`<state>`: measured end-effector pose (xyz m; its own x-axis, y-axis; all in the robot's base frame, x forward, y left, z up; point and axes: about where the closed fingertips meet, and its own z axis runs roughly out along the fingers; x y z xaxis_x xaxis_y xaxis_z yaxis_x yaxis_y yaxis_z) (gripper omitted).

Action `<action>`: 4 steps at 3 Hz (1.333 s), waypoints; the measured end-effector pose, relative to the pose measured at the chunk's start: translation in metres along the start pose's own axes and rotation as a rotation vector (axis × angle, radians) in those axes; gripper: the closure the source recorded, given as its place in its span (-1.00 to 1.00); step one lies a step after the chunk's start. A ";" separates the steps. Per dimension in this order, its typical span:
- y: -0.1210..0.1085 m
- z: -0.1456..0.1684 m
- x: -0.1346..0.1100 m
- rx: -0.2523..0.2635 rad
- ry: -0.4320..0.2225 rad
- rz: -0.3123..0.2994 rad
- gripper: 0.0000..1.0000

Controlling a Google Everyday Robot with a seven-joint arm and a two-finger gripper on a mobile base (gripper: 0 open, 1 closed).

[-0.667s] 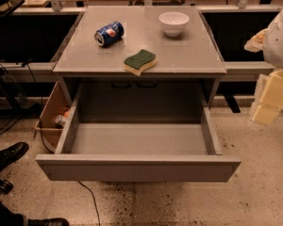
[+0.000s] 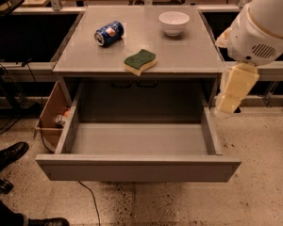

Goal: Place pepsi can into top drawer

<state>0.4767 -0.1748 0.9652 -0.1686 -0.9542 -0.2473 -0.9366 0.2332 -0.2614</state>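
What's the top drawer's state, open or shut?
Open: top drawer pulled out, floor bare. The pepsi can lies on the cabinet top; hand hangs beside the drawer.

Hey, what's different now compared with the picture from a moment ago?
The arm has swung left, further into view, bringing the gripper close to the cabinet's right front corner. Nothing was picked up. The pepsi can lies on its side on the cabinet as before, and the sponge, white bowl and open top drawer have not moved.

One high view, facing down and front-on at the top drawer [image 2: 137, 169], fairly near, hand [image 2: 228, 105] at right.
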 end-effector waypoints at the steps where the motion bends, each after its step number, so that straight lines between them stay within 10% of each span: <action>1: -0.026 0.031 -0.049 0.001 -0.056 -0.035 -1.00; 3: -0.074 0.082 -0.159 0.014 -0.199 -0.082 -1.00; 4: -0.076 0.085 -0.162 0.016 -0.208 -0.075 -1.00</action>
<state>0.6010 -0.0216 0.9460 -0.0298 -0.9101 -0.4134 -0.9387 0.1676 -0.3012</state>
